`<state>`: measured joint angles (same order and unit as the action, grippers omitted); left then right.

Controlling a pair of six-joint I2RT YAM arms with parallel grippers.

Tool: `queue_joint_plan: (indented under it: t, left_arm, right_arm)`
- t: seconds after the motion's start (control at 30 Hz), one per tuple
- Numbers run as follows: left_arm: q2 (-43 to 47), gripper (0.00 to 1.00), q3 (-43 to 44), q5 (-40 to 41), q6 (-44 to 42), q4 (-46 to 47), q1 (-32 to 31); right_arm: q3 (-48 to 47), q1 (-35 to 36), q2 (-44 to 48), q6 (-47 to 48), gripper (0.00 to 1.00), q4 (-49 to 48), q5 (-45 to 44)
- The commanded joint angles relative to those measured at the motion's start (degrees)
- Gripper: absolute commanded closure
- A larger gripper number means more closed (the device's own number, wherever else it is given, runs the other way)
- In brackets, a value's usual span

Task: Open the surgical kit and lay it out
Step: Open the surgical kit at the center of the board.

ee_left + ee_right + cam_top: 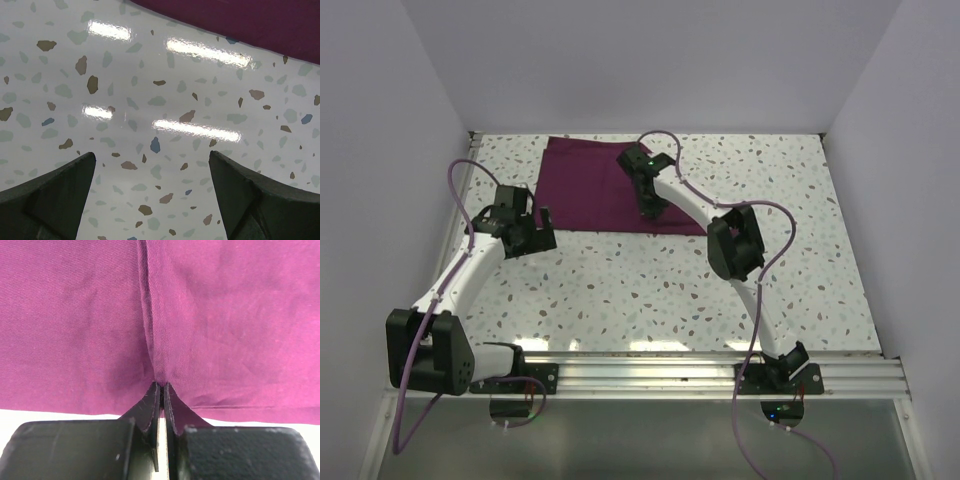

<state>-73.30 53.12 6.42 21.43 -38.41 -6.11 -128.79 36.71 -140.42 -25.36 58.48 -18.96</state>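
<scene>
Cloth wrap (225, 315) pinched at fold by right end effector (161, 390) tips.

Left jaws wide (right seemingly pinched)

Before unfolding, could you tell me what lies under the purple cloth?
Only speckled table shows around the purple cloth; whatever it covers is hidden. The right gripper pinches a fold at its near edge.

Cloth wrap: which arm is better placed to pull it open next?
Right. The right end effector is shut on a pinched fold of the cloth near its edge. The left end effector hangs open over the table, beside the cloth, touching nothing.
</scene>
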Motion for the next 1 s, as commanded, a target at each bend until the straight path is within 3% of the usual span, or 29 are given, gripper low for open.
queue_joint_plan:
  t: [0.0, 0.23, 0.53, 0.6, 0.63, 0.7, 0.73, 0.97]
  left_arm:
    - [-0.18, 0.00, 0.40, 0.26, -1.13, 1.76, 0.22]
    - [-0.71, 0.00, 2.42, 0.35, -1.04, 0.62, 0.22]
    - [-0.88, 0.00, 4.09, -0.79, -0.51, -1.14, 0.13]
    - [-1.06, 0.00, 4.53, -1.40, -0.34, -1.92, 0.13]
    - [-1.15, 0.00, 4.62, -1.49, -0.34, -2.19, 0.22]
    - [-0.88, 0.00, 5.15, -1.67, -0.34, -3.16, 0.22]
    - [-0.80, 0.00, 5.32, -1.67, -0.42, -3.51, 0.22]
    - [0.35, 0.00, 4.62, -0.79, 0.10, -4.83, 0.13]
  right_arm:
    - [-2.95, -0.58, 3.22, 1.46, 1.00, 1.81, -1.96]
    - [-4.53, -5.24, 5.95, 1.72, 1.00, 0.32, -4.06]
    - [-14.28, -18.50, 1.82, 4.44, 1.00, -5.39, -7.58]
    - [-15.43, -20.18, 0.42, 4.62, 0.89, -7.58, -9.16]
    - [-15.26, -21.49, 0.24, 4.88, 0.78, -10.55, -11.51]
    - [-12.81, -22.55, 0.58, 5.59, 0.07, -16.51, -14.51]
    - [-12.45, -22.99, 0.67, 5.85, 0.02, -18.03, -15.92]
    - [-10.26, -23.53, 4.71, 4.99, 0.02, -19.81, -12.43]
